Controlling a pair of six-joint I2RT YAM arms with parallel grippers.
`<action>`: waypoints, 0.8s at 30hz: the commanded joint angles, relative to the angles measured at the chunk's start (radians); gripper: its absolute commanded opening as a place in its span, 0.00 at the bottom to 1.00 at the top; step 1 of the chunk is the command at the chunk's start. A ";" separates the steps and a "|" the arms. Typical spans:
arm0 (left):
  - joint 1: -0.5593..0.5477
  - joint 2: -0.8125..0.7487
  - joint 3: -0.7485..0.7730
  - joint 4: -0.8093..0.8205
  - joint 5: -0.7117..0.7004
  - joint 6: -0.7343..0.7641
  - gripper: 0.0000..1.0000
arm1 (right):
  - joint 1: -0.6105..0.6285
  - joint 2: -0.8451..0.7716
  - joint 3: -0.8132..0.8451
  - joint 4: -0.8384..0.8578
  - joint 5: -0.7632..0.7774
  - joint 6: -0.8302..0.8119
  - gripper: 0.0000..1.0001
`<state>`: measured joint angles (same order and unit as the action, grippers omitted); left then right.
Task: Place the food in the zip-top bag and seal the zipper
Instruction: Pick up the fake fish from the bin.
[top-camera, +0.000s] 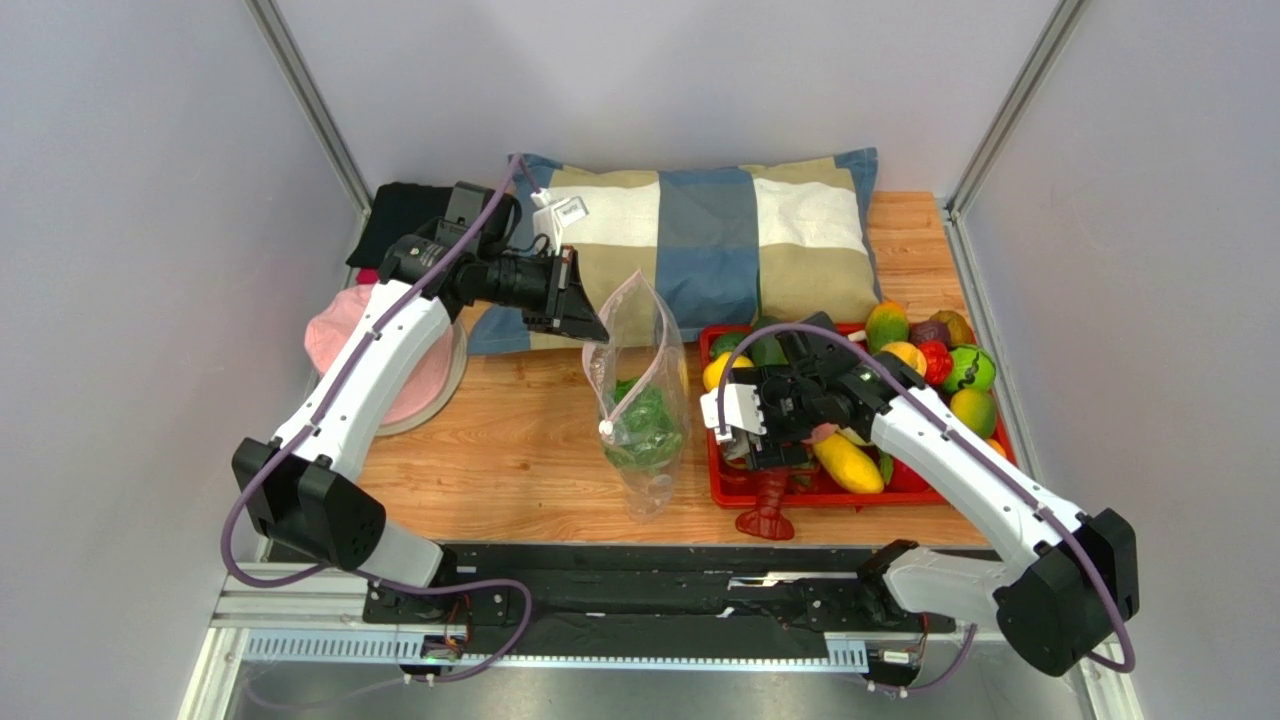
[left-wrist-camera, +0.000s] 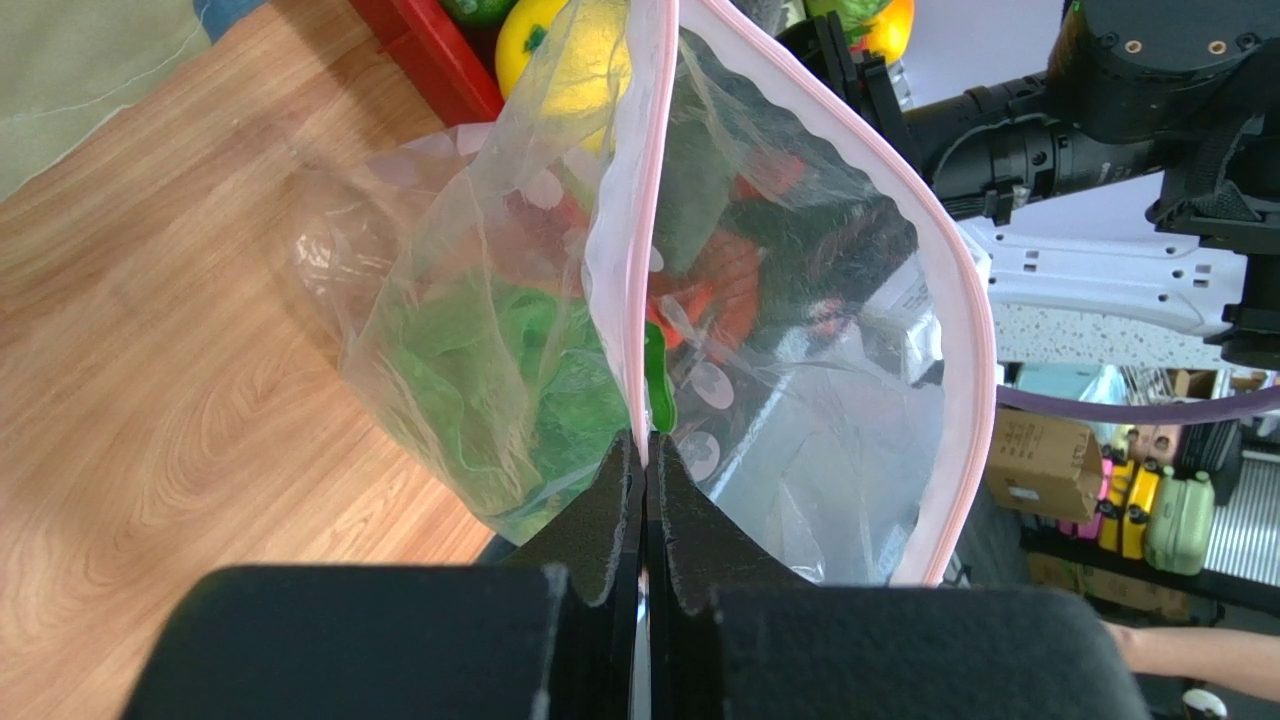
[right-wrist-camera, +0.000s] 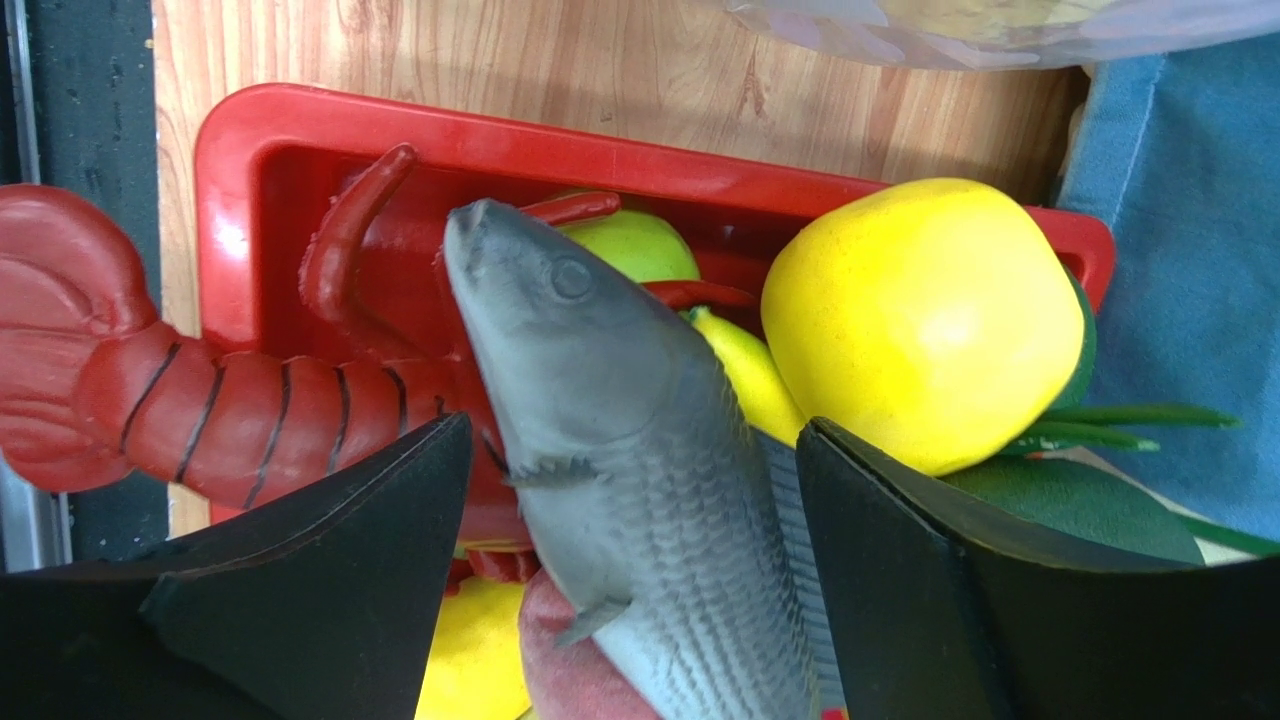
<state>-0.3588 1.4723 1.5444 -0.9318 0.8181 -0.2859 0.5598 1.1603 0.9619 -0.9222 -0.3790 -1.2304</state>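
Two arms work over the counter (top-camera: 511, 435). Left pincer (left-wrist-camera: 645, 477) is clamped tight on the bag (top-camera: 643, 393) rim and holds it upright, mouth gaping, pink zipper (left-wrist-camera: 974, 300) unsealed. Lettuce (top-camera: 646, 423) sits in its lower half. Pillow (top-camera: 706, 225) lies at 12 o'clock of the bag, tray (right-wrist-camera: 256, 210) at 3 o'clock. Right pincer (right-wrist-camera: 634, 443) hovers over the tray, jaws spread wide either side of the fish (right-wrist-camera: 661, 525), lobster (right-wrist-camera: 196, 405) at its 6 o'clock, yellow fruit (right-wrist-camera: 917, 323) at 11 o'clock
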 joint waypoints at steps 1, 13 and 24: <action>0.001 -0.001 0.000 0.010 0.015 0.014 0.00 | 0.003 0.030 -0.005 0.046 -0.027 -0.034 0.83; 0.001 0.002 -0.001 0.004 0.018 0.021 0.00 | 0.002 0.062 0.009 -0.021 -0.021 -0.055 0.61; 0.001 0.006 0.010 0.007 0.021 0.017 0.00 | 0.005 0.041 0.061 -0.098 -0.028 0.003 0.36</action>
<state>-0.3588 1.4742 1.5444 -0.9321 0.8185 -0.2825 0.5598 1.2232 0.9794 -0.9661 -0.3908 -1.2537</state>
